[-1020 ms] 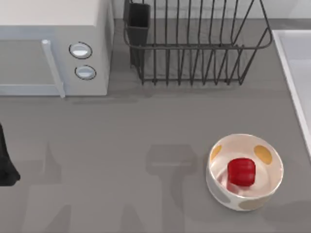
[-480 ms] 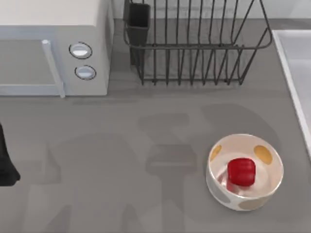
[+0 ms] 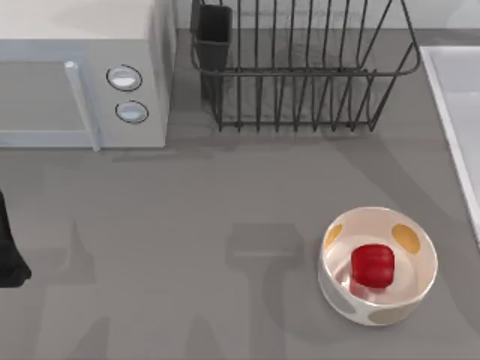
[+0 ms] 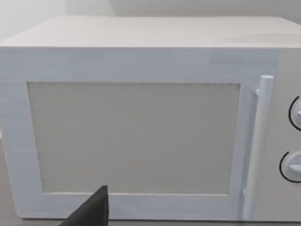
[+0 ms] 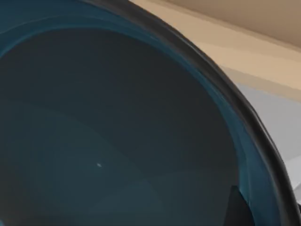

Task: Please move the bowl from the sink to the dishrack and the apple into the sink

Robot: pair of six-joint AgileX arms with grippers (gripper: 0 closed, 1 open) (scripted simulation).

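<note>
The blue bowl [image 5: 117,132] lies right under the right gripper [image 5: 235,207], so close that its dark inside takes up most of the right wrist view. Its rim curves past just beside a dark sliver that I take for part of that gripper. Whether the gripper is spread or clamped on the rim, I cannot tell. Beyond the rim there is a pale strip of the sink [image 5: 282,122], so the bowl appears to be in or just over the sink, at the right side of the table [image 3: 187,210].

From that gripper the dishrack [image 3: 300,75] lies off toward the table's middle and back, its bars upright and its long side running left to right. The carry therefore turns on a sideways sweep away from the sink rim [image 3: 450,120], then a drop between the bars.

The apple [image 3: 373,265] sits inside the spotted bowl [image 3: 420,285], near the sink and well apart from the left arm [image 3: 6,255]. The right arm is plainly the nearer one for it.

The left gripper [image 4: 91,212] is parked at the left edge, facing the microwave [image 3: 82,75] door; I cannot tell its state either.
</note>
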